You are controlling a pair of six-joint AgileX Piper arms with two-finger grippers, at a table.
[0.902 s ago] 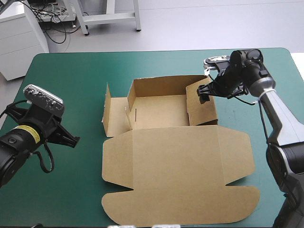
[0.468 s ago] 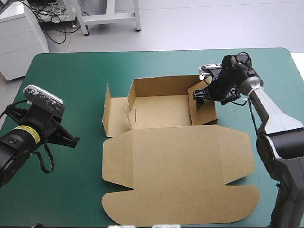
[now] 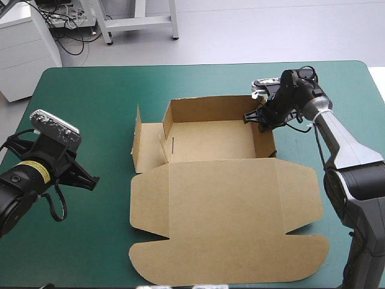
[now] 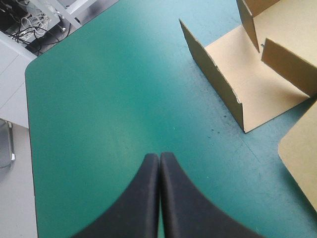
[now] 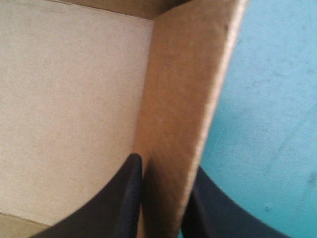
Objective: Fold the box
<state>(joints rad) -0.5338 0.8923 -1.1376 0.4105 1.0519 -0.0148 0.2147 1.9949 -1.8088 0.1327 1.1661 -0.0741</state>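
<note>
The brown box (image 3: 207, 141) lies mid-table as an open tray, its lid (image 3: 222, 223) flat toward the near edge. Rear wall and right wall (image 3: 266, 137) stand upright. The left side panel (image 3: 147, 147) lies outward with its outer flap raised. My right gripper (image 3: 257, 117) sits near the middle of the right wall. In the right wrist view its gripper (image 5: 163, 168) is closing on that wall (image 5: 181, 99), one finger inside the tray and one outside. My left gripper (image 3: 87, 177) hangs over bare cover left of the box; its fingers (image 4: 159, 158) are shut on nothing.
Teal-green cover (image 3: 90, 102) lies bare to the left of the box and along the far edge. In the left wrist view the box's left panel (image 4: 257, 84) and its raised flap (image 4: 210, 74) are ahead of the gripper, off to one side.
The right wall, earlier leaning into the tray, now stands upright. The right gripper has gone from open to partly closed around that wall. The left arm has barely moved.
</note>
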